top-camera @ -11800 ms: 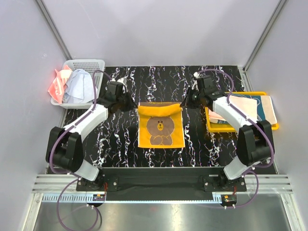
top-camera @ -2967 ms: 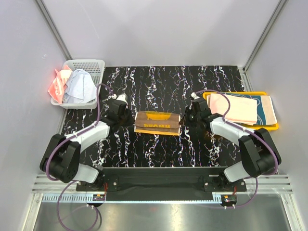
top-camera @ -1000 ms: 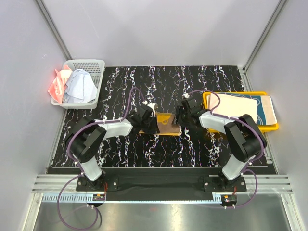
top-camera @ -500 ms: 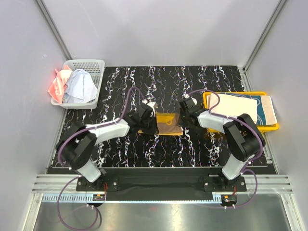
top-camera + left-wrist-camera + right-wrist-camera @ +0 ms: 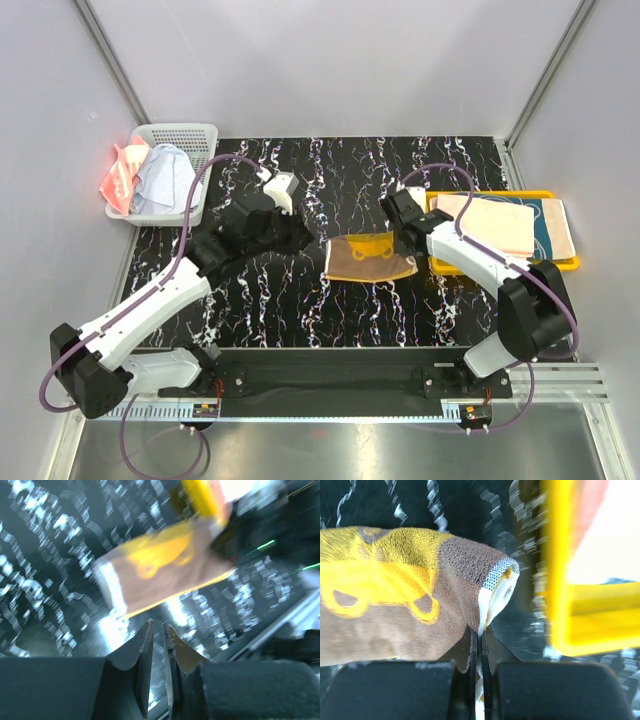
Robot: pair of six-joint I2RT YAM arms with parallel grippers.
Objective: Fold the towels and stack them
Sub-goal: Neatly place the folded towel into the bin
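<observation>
At far left, the white mesh basket (image 5: 176,129) holds a crumpled coral cloth (image 5: 120,170) and a pale blue cloth (image 5: 165,180). My left gripper (image 5: 157,627) hovers over the black marbled counter (image 5: 330,170), fingers slightly apart and seemingly empty, though that view is blurred. Mid-counter lies the folded bear towel (image 5: 368,258), a knit brown-and-yellow rectangle. My right gripper (image 5: 479,636) is clamped on its right edge. The yellow plastic tray (image 5: 500,267) carries a flat peach towel (image 5: 490,225) over a teal towel (image 5: 555,225).

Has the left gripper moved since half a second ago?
Yes. The left gripper has risen up off the folded towel.
</observation>
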